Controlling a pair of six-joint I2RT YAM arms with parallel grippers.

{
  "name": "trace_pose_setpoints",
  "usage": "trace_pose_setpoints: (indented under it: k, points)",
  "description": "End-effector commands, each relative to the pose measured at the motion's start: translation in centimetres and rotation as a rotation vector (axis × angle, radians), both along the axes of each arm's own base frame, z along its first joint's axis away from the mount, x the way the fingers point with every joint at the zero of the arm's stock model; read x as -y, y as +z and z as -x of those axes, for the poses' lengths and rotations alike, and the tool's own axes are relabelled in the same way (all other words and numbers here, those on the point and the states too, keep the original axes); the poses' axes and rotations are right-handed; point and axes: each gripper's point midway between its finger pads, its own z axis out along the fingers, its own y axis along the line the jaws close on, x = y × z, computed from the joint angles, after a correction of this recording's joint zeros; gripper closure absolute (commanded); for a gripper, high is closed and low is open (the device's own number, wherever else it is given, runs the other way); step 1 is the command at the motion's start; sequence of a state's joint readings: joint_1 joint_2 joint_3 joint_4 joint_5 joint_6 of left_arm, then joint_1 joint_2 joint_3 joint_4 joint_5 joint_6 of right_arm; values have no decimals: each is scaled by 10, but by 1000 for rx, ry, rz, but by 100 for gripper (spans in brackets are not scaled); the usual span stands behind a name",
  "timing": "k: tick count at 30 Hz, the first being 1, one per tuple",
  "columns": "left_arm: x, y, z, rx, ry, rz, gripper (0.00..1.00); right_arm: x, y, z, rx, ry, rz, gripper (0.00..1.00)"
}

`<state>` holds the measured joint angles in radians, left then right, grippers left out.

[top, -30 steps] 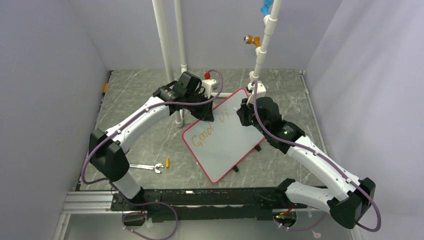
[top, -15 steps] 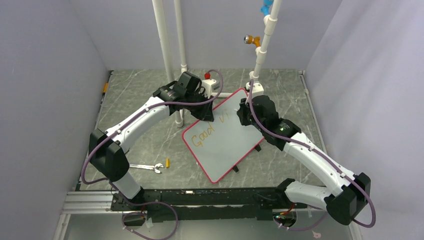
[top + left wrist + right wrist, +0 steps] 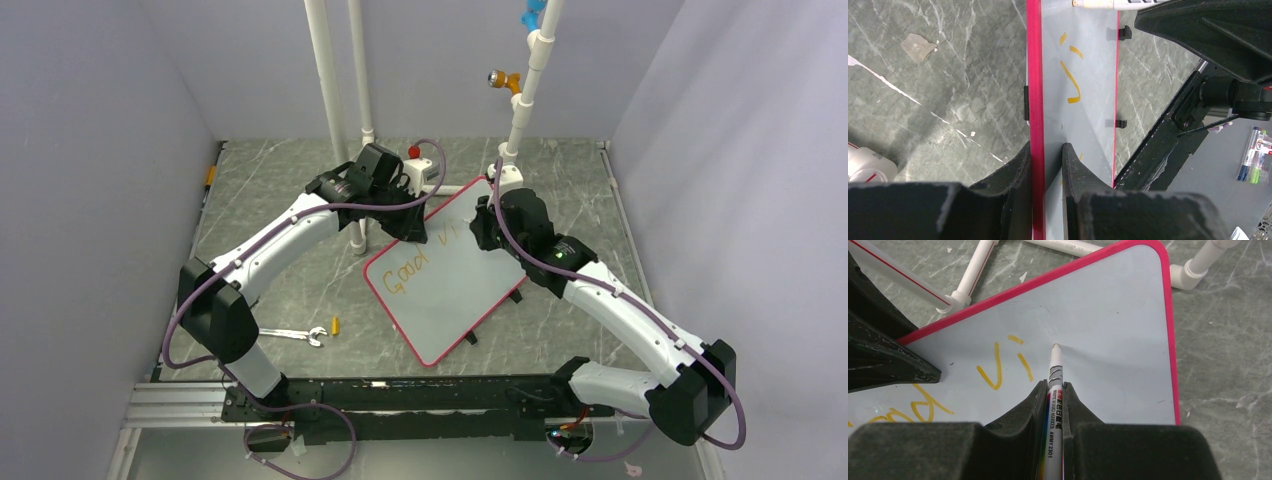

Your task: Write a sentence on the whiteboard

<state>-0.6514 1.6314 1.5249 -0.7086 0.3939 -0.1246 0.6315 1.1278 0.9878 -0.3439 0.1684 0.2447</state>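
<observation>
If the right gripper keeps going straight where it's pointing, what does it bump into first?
The right gripper holds a marker, so the tip would meet the whiteboard first, just right of the "vi". It looks almost touching, but depth is unclear.

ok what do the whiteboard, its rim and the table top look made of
Whiteboard: smooth, faintly glossy coated panel, perhaps melamine or painted steel; the orange strokes sit crisp on it. Rim: red-pink, evenly coloured, likely plastic. Table top: grey marble pattern with white veins, matte; stone or printed laminate, cannot tell.
</observation>
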Motion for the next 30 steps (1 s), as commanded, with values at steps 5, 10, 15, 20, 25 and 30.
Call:
trace_pose_setpoints:
  k: [5,10,15,20,25,30]
  points:
    - [-12,-3,-5,96,-22,-79,100,-15,7,4,19,73,-66,100]
    - [-12,-3,-5,94,-21,-81,100,-14,1,9,1,77,-63,100]
    - [-12,-3,-5,94,-22,-79,100,-13,-10,17,-29,92,-64,100]
    - [-12,-3,-5,93,-22,-79,100,-7,-17,21,-45,73,-57,100]
    - [-12,-3,-4,91,-22,-78,100,0,-16,16,-40,25,-34,100]
    - [-12,-3,-4,93,-21,-76,100,0,-7,4,-25,-8,-21,100]
